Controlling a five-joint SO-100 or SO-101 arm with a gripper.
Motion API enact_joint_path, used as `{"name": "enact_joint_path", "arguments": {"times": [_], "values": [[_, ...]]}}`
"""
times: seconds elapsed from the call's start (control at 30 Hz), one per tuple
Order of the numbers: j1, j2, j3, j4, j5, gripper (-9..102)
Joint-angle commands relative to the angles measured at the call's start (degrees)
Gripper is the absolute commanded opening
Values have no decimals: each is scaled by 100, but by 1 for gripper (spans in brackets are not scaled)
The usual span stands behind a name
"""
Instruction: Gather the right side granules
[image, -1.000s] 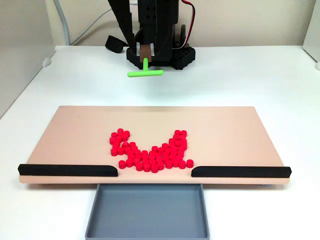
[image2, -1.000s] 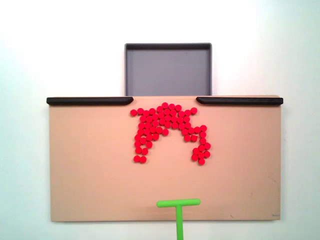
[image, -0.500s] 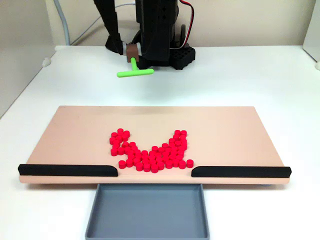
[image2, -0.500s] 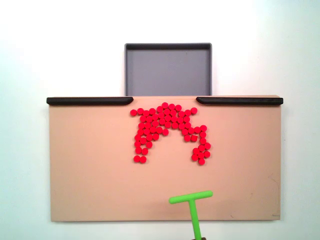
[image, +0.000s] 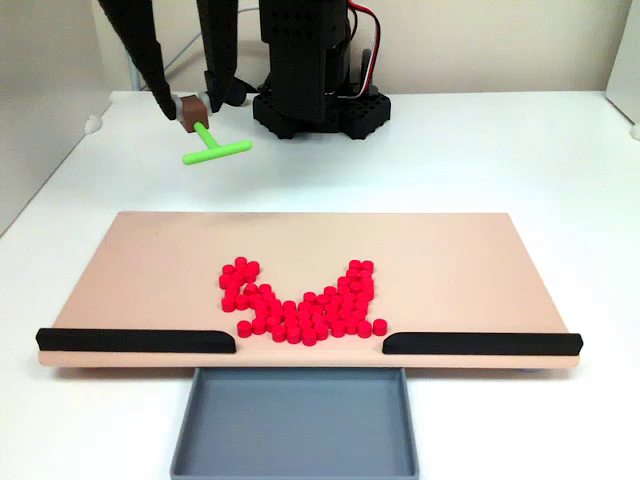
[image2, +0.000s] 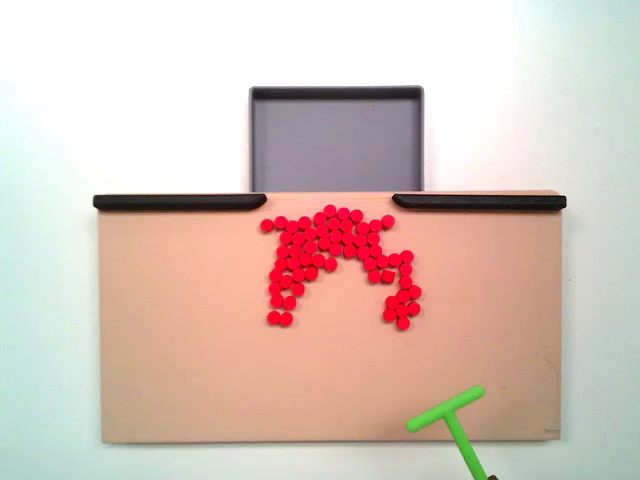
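The red granules (image: 298, 302) lie in a U-shaped cluster on the tan board (image: 140, 260), near the gap between its two black rails. From above, the granules (image2: 335, 255) form an arch just below the grey tray (image2: 337, 140). My gripper (image: 190, 106) hangs above the white table behind the board's left part, shut on the brown end of a green T-shaped stick (image: 215, 150). In the top-down fixed view the green stick (image2: 448, 412) is over the board's lower right corner, well away from the granules.
The grey tray (image: 295, 425) sits below the board's front gap. Black rails (image: 135, 341) (image: 480, 343) close off the front edge on both sides. The arm's black base (image: 320, 105) stands behind the board. White table surrounds everything.
The gripper has swung the green stick sideways, to the left in the front fixed view and to the right in the top-down one. The granules have not moved.
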Motion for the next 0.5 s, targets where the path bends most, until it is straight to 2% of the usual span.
{"name": "enact_joint_path", "arguments": {"times": [0.0, 0.47], "values": [[123, 18, -237, 26, -483, 0], [606, -202, -422, 26, -2892, 0]]}}
